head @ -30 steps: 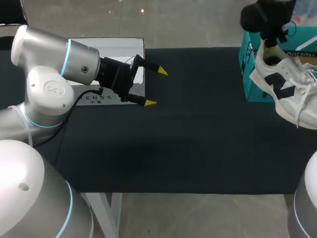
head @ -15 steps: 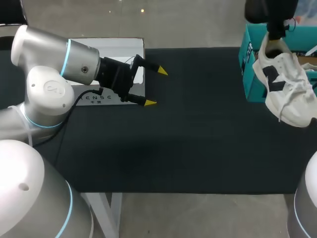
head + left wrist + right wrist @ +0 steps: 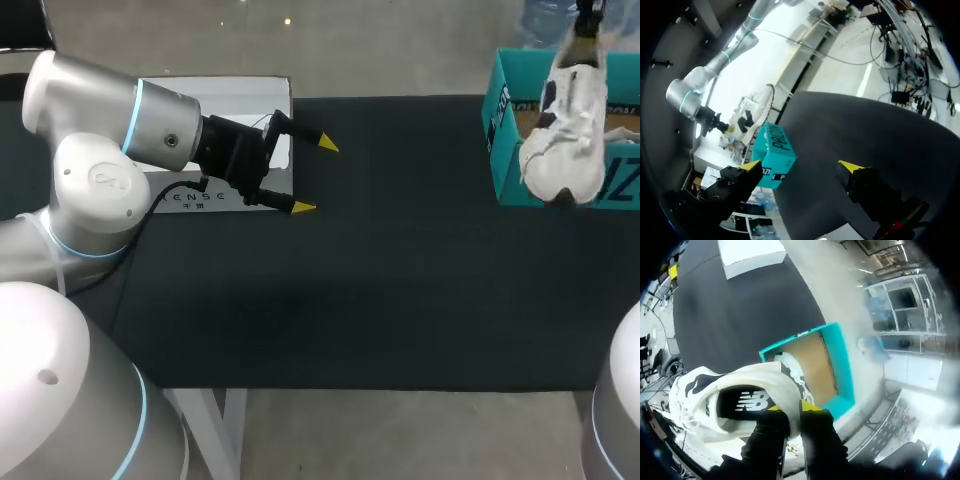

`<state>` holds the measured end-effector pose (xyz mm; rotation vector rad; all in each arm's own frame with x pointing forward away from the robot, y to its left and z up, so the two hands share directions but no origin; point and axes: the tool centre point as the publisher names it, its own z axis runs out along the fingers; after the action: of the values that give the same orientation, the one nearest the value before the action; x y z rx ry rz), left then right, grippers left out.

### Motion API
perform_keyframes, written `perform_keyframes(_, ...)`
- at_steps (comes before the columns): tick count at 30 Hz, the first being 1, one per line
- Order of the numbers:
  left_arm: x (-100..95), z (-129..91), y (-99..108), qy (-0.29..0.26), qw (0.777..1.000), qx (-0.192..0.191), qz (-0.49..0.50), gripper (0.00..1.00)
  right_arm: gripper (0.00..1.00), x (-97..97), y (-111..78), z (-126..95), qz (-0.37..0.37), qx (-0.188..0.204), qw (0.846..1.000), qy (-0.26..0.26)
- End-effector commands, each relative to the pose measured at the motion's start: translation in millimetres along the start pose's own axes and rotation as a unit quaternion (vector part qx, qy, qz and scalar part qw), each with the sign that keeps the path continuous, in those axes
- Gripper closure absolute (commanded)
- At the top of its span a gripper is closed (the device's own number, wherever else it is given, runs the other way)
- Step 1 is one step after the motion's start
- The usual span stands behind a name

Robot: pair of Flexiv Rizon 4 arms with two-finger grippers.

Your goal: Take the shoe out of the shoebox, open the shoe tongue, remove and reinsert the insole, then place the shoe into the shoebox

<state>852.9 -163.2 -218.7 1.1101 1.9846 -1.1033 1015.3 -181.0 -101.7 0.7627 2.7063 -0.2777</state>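
**A:** Up it goes! The right pincer (image 3: 794, 407), clamped on the shoe (image 3: 570, 130) at its collar, has hoisted it higher, and it now dangles toe-down above the shoebox (image 3: 503, 150).

**B:** The left pincer (image 3: 316, 175) hasn't budged, jaws wide over the bench (image 3: 400, 280). The shoe looks clear of the box. Into the box next, I'd say.

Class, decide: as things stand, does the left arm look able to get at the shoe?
Probably not readily. The shoe hangs over the shoebox at the far right, pinched at the heel by the right end effector, while the left end effector sits open across the mat. Nothing stands between them.
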Motion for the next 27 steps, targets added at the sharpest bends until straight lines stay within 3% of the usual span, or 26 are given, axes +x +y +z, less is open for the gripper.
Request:
perform_keyframes(1,0.3,-0.5,-0.1,0.001,1.0,0.0,0.0,0.0,1.0,-41.5,-4.9,24.4,0.229,-0.039,0.965,0.123)
perform_keyframes(23,0.3,-0.5,-0.1,0.001,1.0,0.0,0.0,0.0,1.0,-41.5,-4.9,24.4,0.229,-0.039,0.965,0.123)
perform_keyframes(25,0.3,-0.5,-0.1,0.001,1.0,0.0,0.0,0.0,1.0,-55.1,-13.9,29.9,0.289,-0.019,0.954,0.078)
perform_keyframes(27,0.3,-0.5,-0.1,0.001,1.0,0.0,0.0,0.0,1.0,-69.3,-22.8,33.2,0.364,-0.018,0.929,0.054)
